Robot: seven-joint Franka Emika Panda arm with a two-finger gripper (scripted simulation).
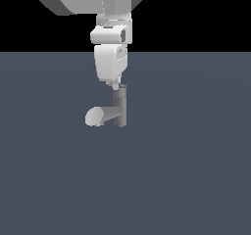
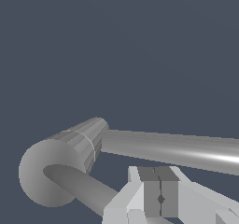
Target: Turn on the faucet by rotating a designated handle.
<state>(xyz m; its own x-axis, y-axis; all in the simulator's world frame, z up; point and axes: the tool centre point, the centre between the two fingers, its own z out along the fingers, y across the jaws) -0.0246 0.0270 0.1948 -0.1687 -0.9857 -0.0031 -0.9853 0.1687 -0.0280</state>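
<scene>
On the exterior view's left, you see the faucet's (image 1: 113,110) thick, pale, round-ended spout (image 1: 95,116) jutting out low over the dark slate bench (image 1: 186,170), its blunt tip the leftmost part of the faucet. Just to its right stands the darker grey upright post (image 1: 119,106), to which the spout joins near the base. Directly above the post your white arm comes straight down from the top of the exterior view, and the hand (image 1: 116,85) meets the top of the post, overlapping only the cap's upper left edge. In that view you cannot make out the handle apart from the hand.

In the wrist view, the post with its cap shows as a round-ended cylinder. A long, narrow grey bar, which appears to be the handle (image 2: 172,149), stretches away from the post (image 2: 84,139). Your hand's fingers (image 2: 151,190) sit close to the camera, their dark pads pressed together with only a thin seam between them and nothing clamped there. The pads lie just beside the bar; whether they touch it cannot be told.
</scene>
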